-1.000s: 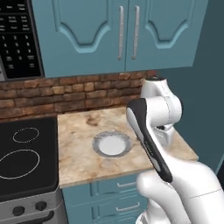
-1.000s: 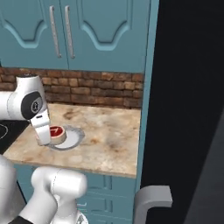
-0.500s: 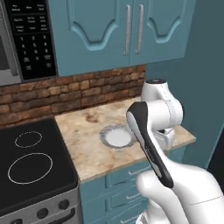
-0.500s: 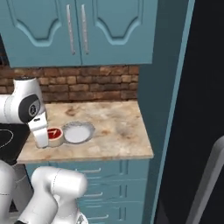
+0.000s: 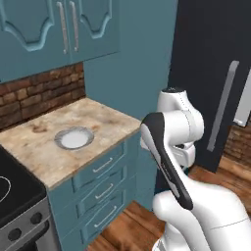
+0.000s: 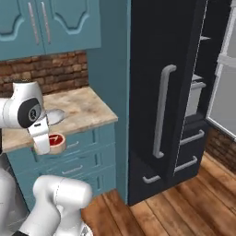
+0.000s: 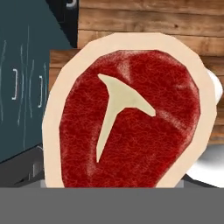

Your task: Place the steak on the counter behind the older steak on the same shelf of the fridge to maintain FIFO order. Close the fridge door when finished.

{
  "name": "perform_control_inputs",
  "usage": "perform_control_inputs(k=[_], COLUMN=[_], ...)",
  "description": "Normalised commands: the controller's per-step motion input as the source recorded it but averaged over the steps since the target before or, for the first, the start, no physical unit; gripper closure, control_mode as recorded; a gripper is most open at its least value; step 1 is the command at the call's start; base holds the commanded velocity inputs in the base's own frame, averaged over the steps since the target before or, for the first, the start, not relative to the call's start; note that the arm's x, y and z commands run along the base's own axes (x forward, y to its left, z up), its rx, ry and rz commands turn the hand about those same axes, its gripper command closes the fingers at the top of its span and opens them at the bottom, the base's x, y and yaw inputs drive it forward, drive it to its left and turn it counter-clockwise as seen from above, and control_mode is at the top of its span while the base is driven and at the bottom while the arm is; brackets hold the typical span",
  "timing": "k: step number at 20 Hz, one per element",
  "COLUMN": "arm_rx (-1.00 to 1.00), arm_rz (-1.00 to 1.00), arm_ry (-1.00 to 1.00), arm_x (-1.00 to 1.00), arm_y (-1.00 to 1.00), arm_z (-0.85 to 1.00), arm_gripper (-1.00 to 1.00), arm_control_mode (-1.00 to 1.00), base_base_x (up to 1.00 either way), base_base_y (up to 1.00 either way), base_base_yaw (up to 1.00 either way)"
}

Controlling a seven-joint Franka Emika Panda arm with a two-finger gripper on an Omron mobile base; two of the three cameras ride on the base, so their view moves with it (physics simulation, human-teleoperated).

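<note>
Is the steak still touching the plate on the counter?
Apart. The right base view shows the steak held at the gripper off the counter's front edge, clear of the plate.

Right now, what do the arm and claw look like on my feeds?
The arm is glossy white with rounded, bulbous links; a black band runs along one link and a dark round joint cap carries a small mark. The claw is a plain white block.

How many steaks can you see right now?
1. The steak hangs at the end effector in front of the counter drawers, off its plate. Others may sit hidden inside the fridge.
</note>
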Motion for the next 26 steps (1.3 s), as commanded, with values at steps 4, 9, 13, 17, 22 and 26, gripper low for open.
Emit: perform_control_inputs(k=[4, 9, 13, 17, 22, 26], arm_rx=[0.0, 0.0, 0.0, 0.0, 0.0, 0.0], arm_rz=[0.0, 0.0, 0.0, 0.0, 0.0, 0.0], arm_ry=[0.0, 0.0, 0.0, 0.0, 0.0, 0.0], arm_x=[0.0, 0.0, 0.0, 0.0, 0.0, 0.0], arm_y=[0.0, 0.0, 0.0, 0.0, 0.0, 0.0], arm_z=[0.0, 0.0, 0.0, 0.0, 0.0, 0.0], arm_gripper=[1.0, 1.0, 1.0, 1.0, 1.0, 1.0], arm_control_mode=[1.0, 1.0, 1.0, 1.0, 1.0, 1.0], base_base_x=[-0.8, -0.15, 0.15, 0.4, 0.82, 1.0], base_base_y=[-0.14, -0.88, -1.0, -0.98, -0.57, -0.44], base_base_yaw=[-0.7, -0.6, -0.39, -0.19, 0.0, 0.14])
